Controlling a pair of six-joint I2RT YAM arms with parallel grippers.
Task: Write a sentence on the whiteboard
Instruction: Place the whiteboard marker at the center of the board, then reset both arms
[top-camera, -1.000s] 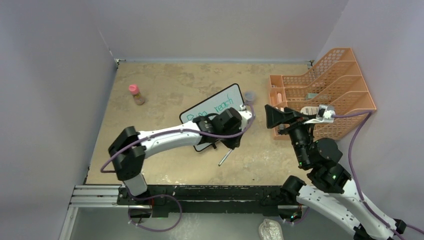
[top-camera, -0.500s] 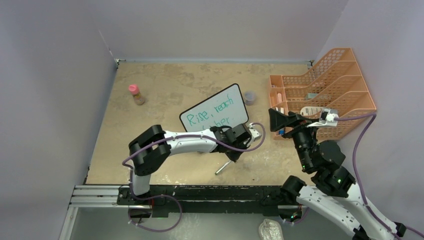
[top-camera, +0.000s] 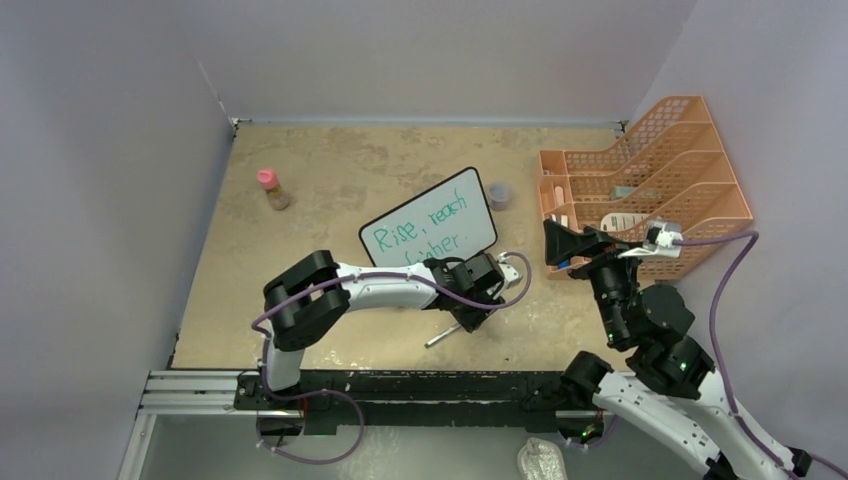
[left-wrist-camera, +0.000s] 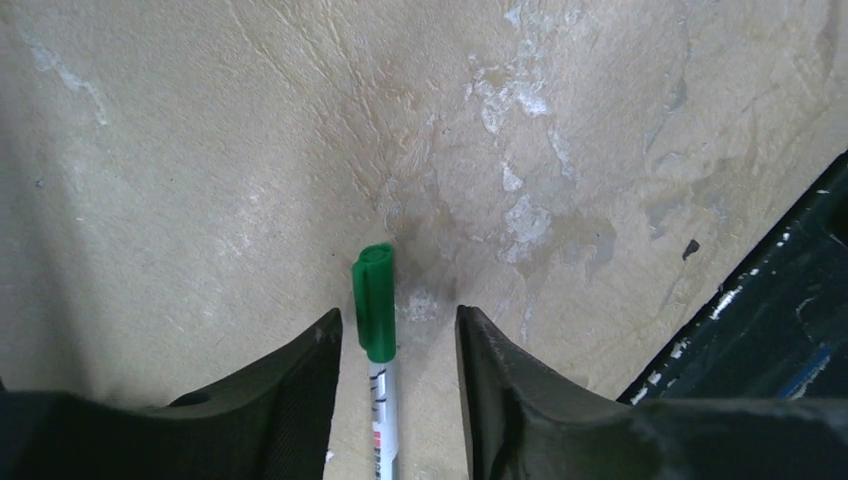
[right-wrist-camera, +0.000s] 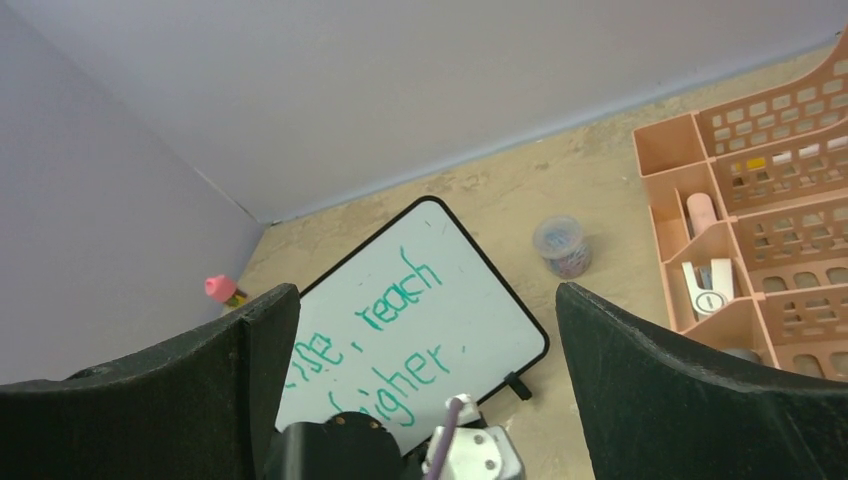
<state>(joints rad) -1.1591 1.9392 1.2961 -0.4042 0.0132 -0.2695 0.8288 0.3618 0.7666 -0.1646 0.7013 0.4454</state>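
Beige tabletop was bounded by pale walls. Whiteboard was seen lying askew at mid-tabletop, green sentence written in two lines, lower line partly hidden by left arm. Left gripper was parted just above tabletop, green-capped marker framed between fingers, ungripped. Right gripper was spread wide, raised beside whiteboard.

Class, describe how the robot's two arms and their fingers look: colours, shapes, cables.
The left arm and right arm have white shells with black joints; a purple cable loops along each. The fingers are black, tapered wedges.
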